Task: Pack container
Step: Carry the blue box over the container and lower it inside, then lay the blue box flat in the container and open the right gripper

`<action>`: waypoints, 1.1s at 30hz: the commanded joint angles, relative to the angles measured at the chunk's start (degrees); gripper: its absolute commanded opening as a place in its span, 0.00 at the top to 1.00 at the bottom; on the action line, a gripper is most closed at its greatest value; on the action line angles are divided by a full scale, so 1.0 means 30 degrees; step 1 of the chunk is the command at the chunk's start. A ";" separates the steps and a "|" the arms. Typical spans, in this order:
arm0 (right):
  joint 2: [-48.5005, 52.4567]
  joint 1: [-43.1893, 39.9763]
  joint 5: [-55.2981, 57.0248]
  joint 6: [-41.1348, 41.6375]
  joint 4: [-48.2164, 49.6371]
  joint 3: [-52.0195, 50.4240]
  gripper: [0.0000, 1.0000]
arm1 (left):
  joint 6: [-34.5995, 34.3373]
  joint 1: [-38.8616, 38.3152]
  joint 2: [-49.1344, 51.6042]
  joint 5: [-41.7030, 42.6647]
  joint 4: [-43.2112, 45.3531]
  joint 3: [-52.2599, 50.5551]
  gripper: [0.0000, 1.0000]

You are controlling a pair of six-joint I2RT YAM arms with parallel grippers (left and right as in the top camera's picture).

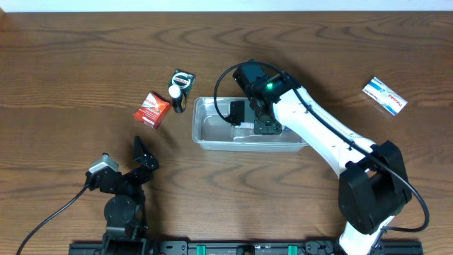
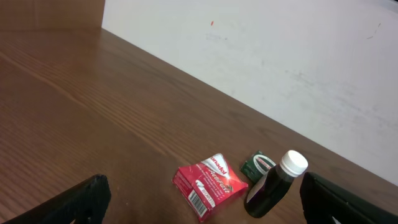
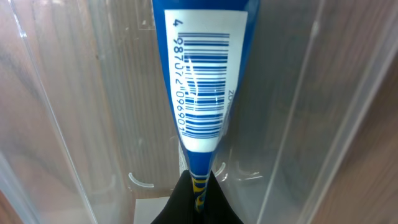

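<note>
Overhead, the left gripper [image 1: 144, 155] sat at the near left with its fingers spread wide and nothing between them, well apart from the red cardboard box [image 1: 151, 110] and the dark, white-capped bottle [image 1: 176, 97] beyond it. Right of these the container [image 1: 207, 134], a clear, glossy plastic tub with rounded corners and a rolled rim, lay open side up at mid-table, its long axis running left to right. The right gripper [image 3: 198, 190] reached down inside it near its middle, dark fingertips pinched on the narrow end of a blue tube [image 3: 202, 81] bearing a white barcode label, with transparent walls on both sides.
</note>
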 commanded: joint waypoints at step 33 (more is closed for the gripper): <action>-0.0372 0.1020 -0.0386 0.0386 -0.0787 -0.0780 0.99 | 0.0306 0.0095 -0.0131 -0.0386 -0.0627 -0.0408 0.02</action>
